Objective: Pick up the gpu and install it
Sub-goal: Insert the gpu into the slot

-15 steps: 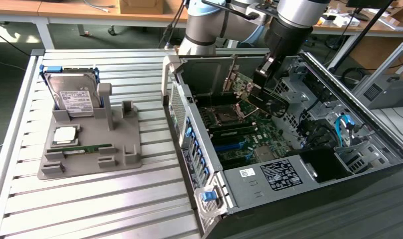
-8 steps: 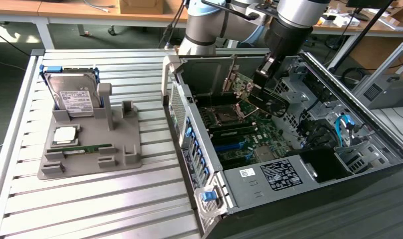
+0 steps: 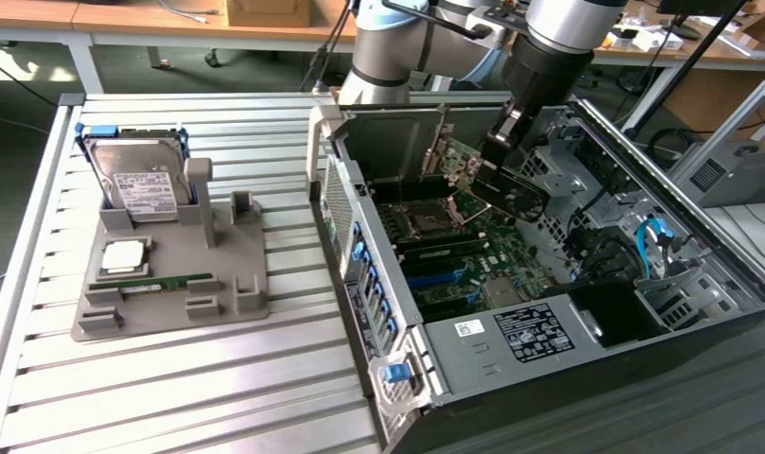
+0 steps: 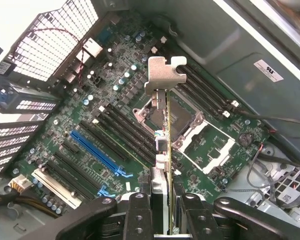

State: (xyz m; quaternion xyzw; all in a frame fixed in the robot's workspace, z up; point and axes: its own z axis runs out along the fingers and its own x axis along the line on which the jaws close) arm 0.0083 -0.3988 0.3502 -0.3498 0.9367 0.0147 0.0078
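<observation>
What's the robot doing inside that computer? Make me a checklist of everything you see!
Surface: slatted metal table.
Job's things: gpu held on edge above the motherboard in the open computer case, not in a slot.
Clutter: grey holder with hard drive, processor chip, memory stick.
Grippers: end effector shut on the gpu.
Cables: blue cables inside the case.
Surroundings: wooden benches, cardboard box.
</observation>
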